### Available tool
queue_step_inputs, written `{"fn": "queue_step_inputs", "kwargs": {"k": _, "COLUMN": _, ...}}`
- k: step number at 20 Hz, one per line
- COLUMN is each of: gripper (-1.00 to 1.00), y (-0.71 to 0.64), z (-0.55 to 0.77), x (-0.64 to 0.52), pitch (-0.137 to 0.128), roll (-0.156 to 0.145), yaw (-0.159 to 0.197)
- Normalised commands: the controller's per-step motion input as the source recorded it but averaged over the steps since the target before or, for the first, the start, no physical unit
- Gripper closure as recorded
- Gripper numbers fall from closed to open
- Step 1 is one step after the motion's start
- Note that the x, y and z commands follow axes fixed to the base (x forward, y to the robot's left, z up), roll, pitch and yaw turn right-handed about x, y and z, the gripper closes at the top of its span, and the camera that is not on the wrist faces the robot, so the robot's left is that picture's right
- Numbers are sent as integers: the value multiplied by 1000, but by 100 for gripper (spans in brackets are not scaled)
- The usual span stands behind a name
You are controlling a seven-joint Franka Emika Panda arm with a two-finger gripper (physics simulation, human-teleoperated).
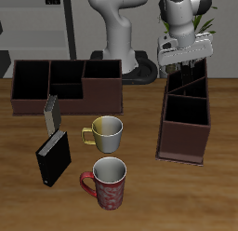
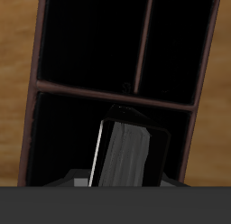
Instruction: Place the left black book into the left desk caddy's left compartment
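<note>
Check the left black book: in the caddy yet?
Partly in. Held by the tool, the left black book hangs inside the left desk caddy's tall end.

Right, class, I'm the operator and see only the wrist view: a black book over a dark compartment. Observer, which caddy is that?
Observer: The left desk caddy, the maroon one. The gripper holds the left black book above its tall slanted end.
Operator: Is there another black book?
Observer: Yes, a second black book sits on the table near the grey book.
Operator: Anything between?
Observer: A yellow mug and a red mug.
</note>
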Motion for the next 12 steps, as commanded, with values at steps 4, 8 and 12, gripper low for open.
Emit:
{"fn": "queue_step_inputs", "kwargs": {"k": 4, "gripper": 100, "y": 16, "z": -184, "x": 21, "pitch": 49, "roll": 22, "yaw": 8}}
{"fn": "queue_step_inputs", "kwargs": {"k": 8, "gripper": 100, "y": -38, "z": -204, "x": 90, "pitch": 62, "roll": -8, "yaw": 0}}
{"fn": "queue_step_inputs", "kwargs": {"k": 12, "gripper": 100, "y": -29, "z": -238, "x": 109, "pitch": 115, "roll": 1, "yaw": -5}}
